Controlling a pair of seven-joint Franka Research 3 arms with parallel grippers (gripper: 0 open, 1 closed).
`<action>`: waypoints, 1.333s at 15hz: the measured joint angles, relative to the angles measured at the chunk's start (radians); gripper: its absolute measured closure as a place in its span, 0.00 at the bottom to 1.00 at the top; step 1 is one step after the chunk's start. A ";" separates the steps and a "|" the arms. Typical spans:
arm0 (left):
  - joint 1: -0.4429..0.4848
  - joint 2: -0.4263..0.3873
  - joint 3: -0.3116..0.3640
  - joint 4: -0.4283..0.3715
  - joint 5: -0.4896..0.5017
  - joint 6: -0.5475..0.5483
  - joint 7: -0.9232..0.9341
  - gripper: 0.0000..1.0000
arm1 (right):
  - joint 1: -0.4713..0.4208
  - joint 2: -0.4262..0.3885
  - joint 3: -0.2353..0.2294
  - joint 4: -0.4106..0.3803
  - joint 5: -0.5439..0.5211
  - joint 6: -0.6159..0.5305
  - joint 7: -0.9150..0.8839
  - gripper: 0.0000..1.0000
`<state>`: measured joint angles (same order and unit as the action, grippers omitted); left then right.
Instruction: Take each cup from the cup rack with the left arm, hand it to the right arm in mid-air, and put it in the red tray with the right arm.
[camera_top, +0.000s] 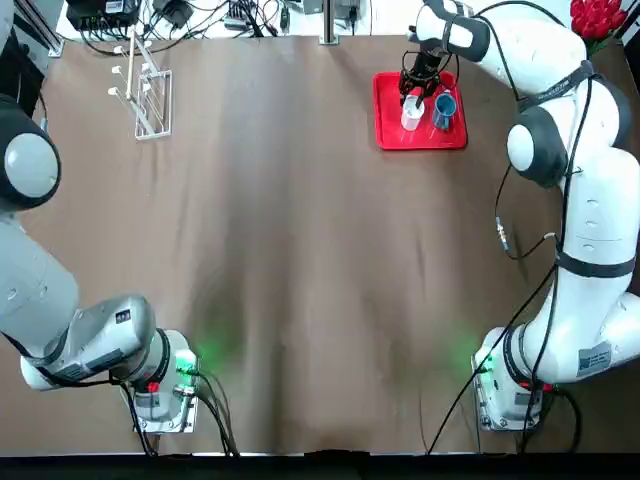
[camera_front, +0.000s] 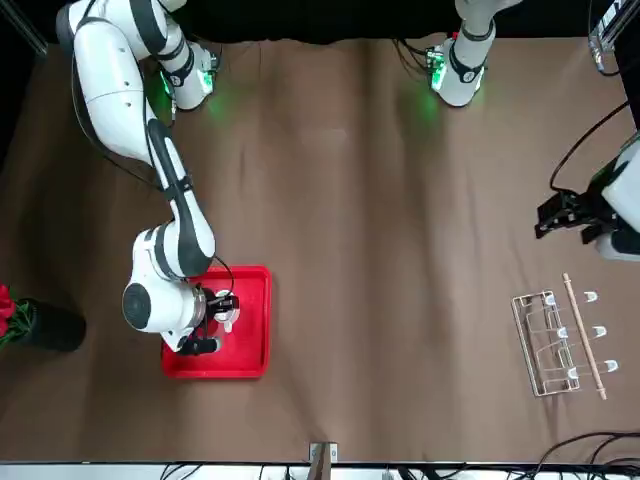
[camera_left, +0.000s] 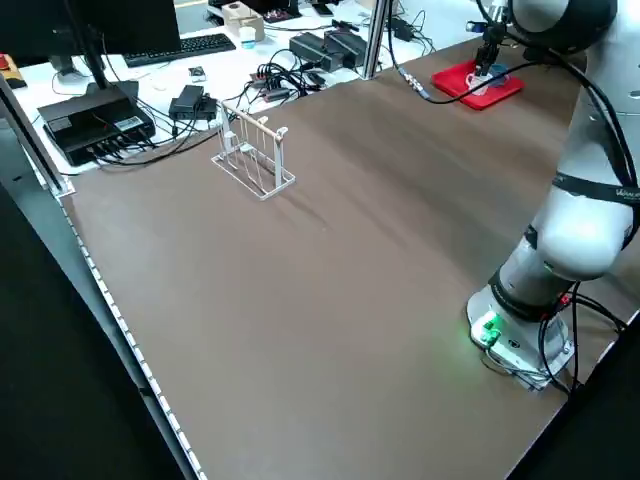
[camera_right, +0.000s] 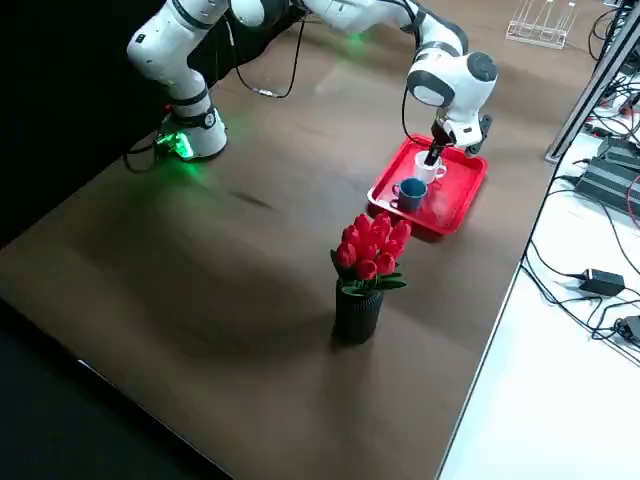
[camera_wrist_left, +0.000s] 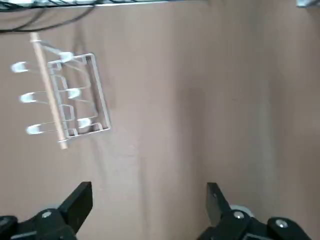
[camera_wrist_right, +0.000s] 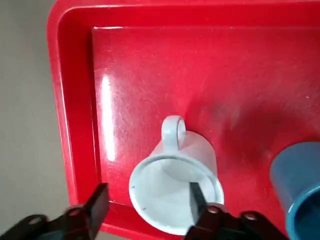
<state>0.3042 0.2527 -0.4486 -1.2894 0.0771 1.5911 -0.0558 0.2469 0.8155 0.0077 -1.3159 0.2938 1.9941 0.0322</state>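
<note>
Rack (camera_top: 147, 92) at the far left stands bare of cups, the left gripper (camera_wrist_left: 145, 210) hanging open, holding nothing, well back from it; over at the right both cups sit upright in the red tray (camera_top: 385, 135), white cup (camera_top: 411, 112) just beside blue cup (camera_top: 444, 108); the right gripper (camera_wrist_right: 147, 210) hangs spread above the white one, one finger inside its rim. This looks like the final release; lifting straight clear remains. The wrist and right side views show that finger; overhead the wrist hides it.
</note>
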 joint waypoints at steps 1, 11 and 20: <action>-0.111 -0.030 0.135 0.000 0.000 -0.003 0.001 0.00 | 0.000 0.000 0.000 0.005 0.000 -0.002 0.001 0.15; -0.282 -0.144 0.282 -0.114 -0.063 0.018 -0.004 0.00 | -0.023 -0.071 -0.082 0.086 -0.007 -0.245 0.010 0.00; -0.285 -0.144 0.283 -0.135 -0.066 0.016 -0.006 0.00 | -0.062 -0.423 -0.198 0.132 -0.097 -0.570 0.009 0.00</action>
<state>0.0187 0.1087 -0.1660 -1.4239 0.0115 1.6071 -0.0618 0.1852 0.3924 -0.1907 -1.1843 0.1966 1.4240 0.0417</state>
